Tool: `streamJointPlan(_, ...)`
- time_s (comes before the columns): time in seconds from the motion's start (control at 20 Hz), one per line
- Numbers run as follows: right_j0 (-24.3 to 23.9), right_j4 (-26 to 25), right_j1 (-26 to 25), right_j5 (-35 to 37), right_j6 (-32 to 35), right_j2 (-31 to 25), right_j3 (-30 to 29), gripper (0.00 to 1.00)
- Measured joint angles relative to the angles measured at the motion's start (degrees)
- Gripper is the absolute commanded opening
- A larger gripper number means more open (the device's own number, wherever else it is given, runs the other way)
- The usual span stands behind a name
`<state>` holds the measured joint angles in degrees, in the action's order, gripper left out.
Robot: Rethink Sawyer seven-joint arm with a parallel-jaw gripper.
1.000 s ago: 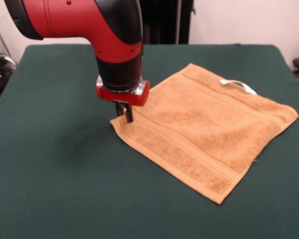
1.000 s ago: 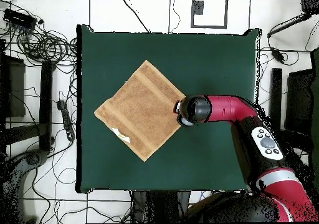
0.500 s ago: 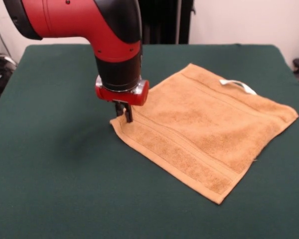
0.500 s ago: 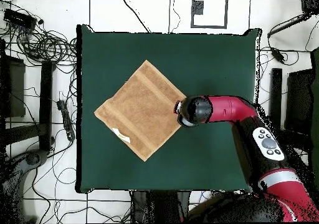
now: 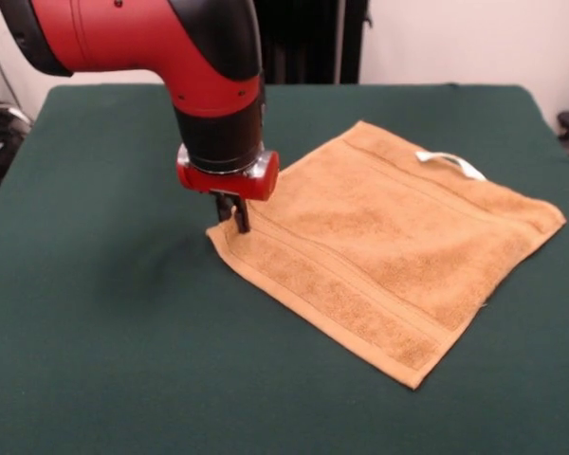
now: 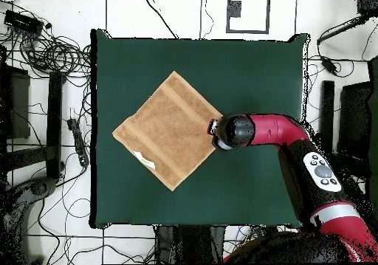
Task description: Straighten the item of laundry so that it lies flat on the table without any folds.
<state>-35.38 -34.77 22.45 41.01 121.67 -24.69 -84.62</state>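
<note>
One towel (image 5: 389,251) spread on one table (image 5: 95,341), one pincer (image 5: 235,220) at its corner

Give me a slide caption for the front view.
Sawyer gripper at one corner of the orange towel, spread flat on the green table.

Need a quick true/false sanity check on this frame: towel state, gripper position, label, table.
1. The towel lies spread open on the green table. True.
2. The gripper is at the towel's middle. False: it is down at one corner of the towel, the one on the picture's left in the front view.
3. A white label shows at a towel edge. True.
4. The towel hangs over the table's edge. False: in the overhead view green cloth surrounds the towel on every side.
5. The towel is folded in half. False: it shows as a full single square with both border bands visible.
</note>
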Motion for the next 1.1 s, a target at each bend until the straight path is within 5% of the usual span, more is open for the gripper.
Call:
streamJointPlan(0.6, -3.95, -1.96, 0.11, 0.75, -1.05, -2.14, -0.37, 0.00)
streamJointPlan(1.05, -10.71, -3.05, 0.35, 1.11, -8.74, -2.11, 0.51, 0.00)
streamJointPlan(1.1, -11.26, -3.27, 0.35, 1.13, -10.11, -2.10, 0.62, 1.00)
